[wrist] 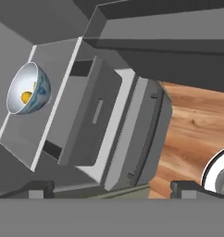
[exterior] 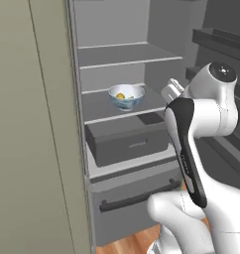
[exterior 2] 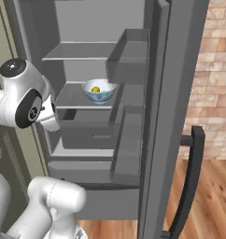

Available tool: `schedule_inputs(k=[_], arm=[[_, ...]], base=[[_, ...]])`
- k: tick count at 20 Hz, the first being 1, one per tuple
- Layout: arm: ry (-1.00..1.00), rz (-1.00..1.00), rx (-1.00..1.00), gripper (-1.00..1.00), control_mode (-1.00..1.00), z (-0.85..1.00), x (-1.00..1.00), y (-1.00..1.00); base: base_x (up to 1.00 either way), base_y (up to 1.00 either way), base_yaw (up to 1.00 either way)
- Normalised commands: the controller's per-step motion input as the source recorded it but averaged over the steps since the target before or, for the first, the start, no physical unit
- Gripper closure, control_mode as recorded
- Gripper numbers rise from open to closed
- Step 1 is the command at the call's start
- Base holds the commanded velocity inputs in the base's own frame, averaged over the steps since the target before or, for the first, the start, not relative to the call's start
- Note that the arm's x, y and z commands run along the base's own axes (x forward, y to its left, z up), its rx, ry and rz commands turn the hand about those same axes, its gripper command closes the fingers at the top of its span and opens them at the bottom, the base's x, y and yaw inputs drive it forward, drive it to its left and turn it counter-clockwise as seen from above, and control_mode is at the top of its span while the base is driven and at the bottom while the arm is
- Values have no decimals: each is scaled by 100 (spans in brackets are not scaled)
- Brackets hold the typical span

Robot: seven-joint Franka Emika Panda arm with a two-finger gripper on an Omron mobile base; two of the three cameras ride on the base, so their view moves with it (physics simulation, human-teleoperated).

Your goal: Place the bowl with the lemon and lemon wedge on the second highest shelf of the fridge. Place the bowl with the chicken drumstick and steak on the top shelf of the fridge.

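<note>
the bowl with the lemon and lemon wedge [exterior: 126, 95] sits on the second highest shelf [exterior: 99, 108] of the open fridge, upright, yellow fruit [exterior 2: 95, 89] showing inside it. above it the top shelf [exterior: 122, 54] carries nothing i can see. below the bowl's shelf is a grey drawer [exterior: 127, 139]. the gripper [wrist: 112, 189] is apart from the bowl, jaws spread wide and holding nothing, hand view rolled toward the drawer and the wooden floor [wrist: 197, 120]. judging from this, the lemon half looks done; the next move calls for turning to the meat bowl and carrying it to the top shelf.
</note>
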Motion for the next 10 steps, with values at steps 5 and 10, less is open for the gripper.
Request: schedule_inputs(k=[5,10], arm=[[0,0,0,-100,100,0,0,0],[0,0,0,-100,100,0,0,0]], base=[[-85,8,7],[-80,33,24]])
